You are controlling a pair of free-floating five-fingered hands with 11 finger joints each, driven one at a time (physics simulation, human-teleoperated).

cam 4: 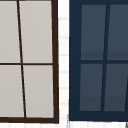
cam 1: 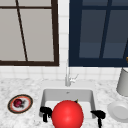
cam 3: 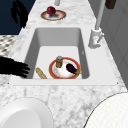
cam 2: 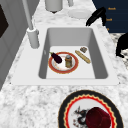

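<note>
Both hands hang with relaxed, downturned fingers at the sink's [cam 1: 44, 96] front edge, holding nothing: left hand [cam 1: 45, 111], right hand [cam 1: 99, 115]. Between them sits a large, smooth red ball [cam 1: 67, 114], glossy and round.

In the sink [cam 2: 100, 62] a plate [cam 2: 63, 63] carries an eggplant [cam 2: 56, 57] and a jar [cam 2: 68, 61], with a baguette [cam 2: 82, 56] beside it. The faucet [cam 2: 32, 32] stands behind the sink; the left counter holds a second plate [cam 1: 20, 103].

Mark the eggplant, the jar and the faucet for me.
eggplant [cam 3: 72, 68]: right side view, middle of its purple body.
jar [cam 3: 59, 61]: right side view, its side wall.
faucet [cam 3: 95, 38]: right side view, its base.
</note>
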